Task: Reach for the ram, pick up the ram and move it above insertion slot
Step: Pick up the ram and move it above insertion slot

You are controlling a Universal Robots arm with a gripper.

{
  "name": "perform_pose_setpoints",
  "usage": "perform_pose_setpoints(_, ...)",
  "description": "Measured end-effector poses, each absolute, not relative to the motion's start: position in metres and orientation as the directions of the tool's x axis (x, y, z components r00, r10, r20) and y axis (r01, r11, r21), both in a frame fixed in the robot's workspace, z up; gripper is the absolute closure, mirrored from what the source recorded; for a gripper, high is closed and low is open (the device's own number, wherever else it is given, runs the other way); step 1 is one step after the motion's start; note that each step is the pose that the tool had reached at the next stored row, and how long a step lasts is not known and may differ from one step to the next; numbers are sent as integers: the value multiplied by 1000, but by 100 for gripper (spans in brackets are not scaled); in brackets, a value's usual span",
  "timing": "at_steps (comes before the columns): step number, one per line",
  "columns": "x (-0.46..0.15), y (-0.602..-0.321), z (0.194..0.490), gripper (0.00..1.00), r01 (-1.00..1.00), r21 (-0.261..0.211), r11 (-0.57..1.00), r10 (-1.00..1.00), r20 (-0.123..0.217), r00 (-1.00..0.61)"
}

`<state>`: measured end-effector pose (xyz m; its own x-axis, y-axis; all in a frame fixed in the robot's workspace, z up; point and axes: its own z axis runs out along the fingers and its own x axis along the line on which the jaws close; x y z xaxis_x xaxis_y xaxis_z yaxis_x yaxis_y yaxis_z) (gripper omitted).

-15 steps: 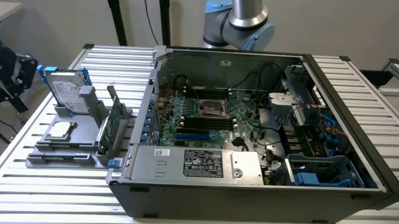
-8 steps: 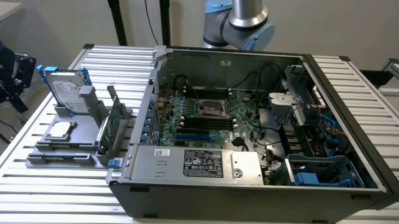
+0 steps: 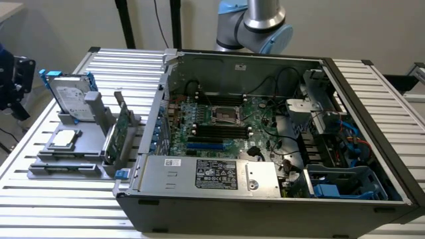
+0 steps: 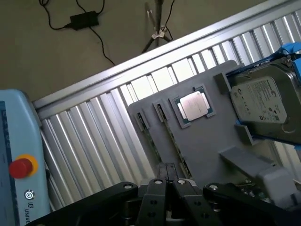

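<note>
In the exterior view the arm (image 3: 265,22) stands behind the open computer case (image 3: 265,216), with the grey holder (image 3: 63,170) at the exterior view's left, while in the wrist view the gripper (image 4: 173,181), clenched on nothing, hangs over that holder (image 4: 202,146), where the ram (image 4: 171,139) stands on edge, slotted for easy grasping, beside the processor (image 4: 194,105).

Exterior view: I see even, diffuse room light; the case (image 3: 226,62) is dimmer inside, darkest around the cables (image 3: 332,144). Wrist view: the slats (image 4: 155,84) glare almost white; the floor (image 4: 51,56) reads dull.
</note>
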<state>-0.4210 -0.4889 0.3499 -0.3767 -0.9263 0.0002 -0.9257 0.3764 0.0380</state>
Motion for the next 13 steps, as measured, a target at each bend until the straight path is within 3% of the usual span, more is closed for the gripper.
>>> perform_pose_setpoints(13, -421, -489, 349, 89, -988, 36, 149, -989, 0, -149)
